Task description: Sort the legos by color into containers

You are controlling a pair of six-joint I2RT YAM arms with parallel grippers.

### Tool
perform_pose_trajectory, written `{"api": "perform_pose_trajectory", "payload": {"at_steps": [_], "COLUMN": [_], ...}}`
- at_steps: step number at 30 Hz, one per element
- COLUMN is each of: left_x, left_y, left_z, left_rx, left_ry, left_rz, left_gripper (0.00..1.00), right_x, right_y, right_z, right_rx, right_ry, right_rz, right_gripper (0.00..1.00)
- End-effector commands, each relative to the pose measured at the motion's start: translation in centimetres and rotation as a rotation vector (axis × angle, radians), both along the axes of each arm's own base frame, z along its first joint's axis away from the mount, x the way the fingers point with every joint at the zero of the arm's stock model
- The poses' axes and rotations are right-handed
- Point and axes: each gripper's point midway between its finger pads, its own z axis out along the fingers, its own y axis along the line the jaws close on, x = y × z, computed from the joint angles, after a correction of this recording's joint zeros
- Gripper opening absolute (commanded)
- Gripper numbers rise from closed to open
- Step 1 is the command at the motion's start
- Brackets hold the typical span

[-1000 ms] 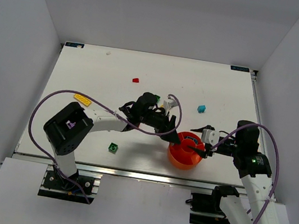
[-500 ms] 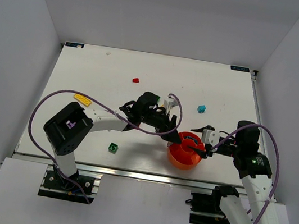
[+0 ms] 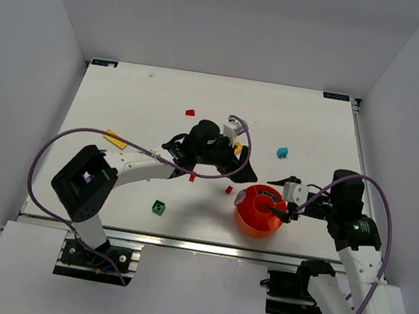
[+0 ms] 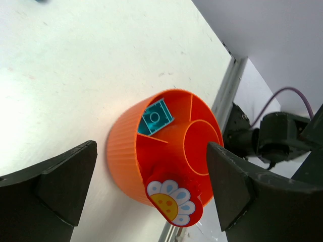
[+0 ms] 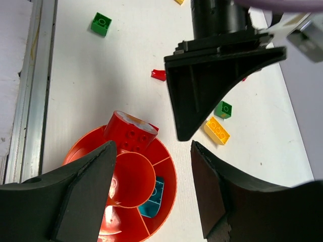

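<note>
1. The left gripper [image 4: 151, 145] has its jaws spread wide, with nothing between them; the orange tray [image 4: 123, 151] lies straight ahead of it, below the gap
2. In the tray, a cyan brick [image 4: 155, 117] lies flat in the wedge compartment farthest from this claw; a red studded piece [image 4: 174, 201] with a flower picture sits tilted at the rim nearest to this claw
3. The right gripper [image 5: 154, 143] has its jaws apart at a middle width and clamps nothing that I can see; the tray is under it, and its central cup shows between the two fingers
4. Ahead of the right claw, beyond the tray, a small red piece [image 5: 158, 74] lies on the table [image 3: 145, 107]; ahead to the right, a yellow brick [image 5: 217, 130] and a green brick [image 5: 223, 109] lie just beside each other, close under the left claw
5. Far ahead to the left of the right claw lies a second green brick [image 5: 101, 23], well apart from the tray
</note>
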Motion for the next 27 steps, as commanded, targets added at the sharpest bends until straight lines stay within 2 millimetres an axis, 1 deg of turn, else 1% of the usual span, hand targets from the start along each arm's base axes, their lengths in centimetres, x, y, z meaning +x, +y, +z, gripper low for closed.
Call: {"api": "perform_pose_trajectory", "payload": {"at_steps": [1,2,3,5,7,8,9,11,12,13,14,15,16,17,19,22,26,27], "left_x": [1.8,1.8,1.7,1.4,0.7,0.2,-0.1,-1.0,-1.3,-1.5,-2.0,-2.6,-2.8,-3.7,-4.3,-4.3,-4.1,-4.1], "left_y": [0.8,1.0,1.2,1.6,1.7,1.9,2.0,2.4,2.7,2.9,3.3,3.2,3.4,3.4,3.6,4.0,3.6,3.4], "left_z": [4.8,4.9,5.6,5.7,6.1,5.7,5.6,4.8,4.2,4.0,3.5,3.2,3.0,2.7,2.5,1.8,1.2,0.5], "left_rx": [-0.039,-0.037,-0.045,-0.031,-0.024,-0.003,0.005,0.03,0.055,0.067,0.093,0.108,0.12,0.135,0.139,0.166,0.16,0.168], "left_ry": [-0.12,-0.123,-0.134,-0.142,-0.154,-0.138,-0.137,-0.115,-0.099,-0.098,-0.078,-0.071,-0.07,-0.067,-0.051,-0.049,-0.042,-0.027], "left_rz": [0.102,0.107,0.108,0.101,0.064,0.046,0.032,-0.005,-0.01,-0.021,-0.034,-0.048,-0.058,-0.093,-0.113,-0.108,-0.113,-0.119], "left_gripper": [0.98,0.98,0.98,0.96,0.89,0.82,0.61,0.42,0.26,0.23,0.22,0.21,0.23,0.26,0.31,0.34,0.33,0.32], "right_x": [-0.3,-0.3,-0.3,-0.3,-0.3,-0.4,-0.3,-0.3,-0.3,-0.3,-0.2,-0.3,-0.3,-0.3,-0.3,-0.2,-0.2,-0.1], "right_y": [0.1,0.1,0.1,0.1,0.0,0.1,0.1,0.1,0.1,0.0,0.0,0.0,0.0,0.0,0.0,0.0,0.0,-0.1], "right_z": [0.0,0.0,0.1,0.0,0.0,-0.1,-0.1,-0.2,-0.2,-0.2,-0.2,-0.2,-0.2,-0.2,-0.3,-0.2,-0.2,-0.3], "right_rx": [0.017,0.016,0.016,0.016,0.016,0.016,0.016,0.017,0.018,0.018,0.018,0.018,0.018,0.017,0.02,0.028,0.029,0.028], "right_ry": [0.007,0.005,0.005,0.005,0.006,0.009,0.009,0.013,0.01,0.01,0.013,0.011,0.013,0.013,0.014,0.018,0.022,0.022], "right_rz": [0.007,0.008,0.006,0.004,0.001,0.004,0.003,0.002,0.0,-0.005,-0.007,-0.005,-0.004,-0.006,-0.003,-0.006,-0.008,-0.01], "right_gripper": [0.66,0.66,0.66,0.66,0.66,0.66,0.66,0.66,0.66,0.66,0.66,0.66,0.66,0.66,0.66,0.66,0.66,0.66]}}
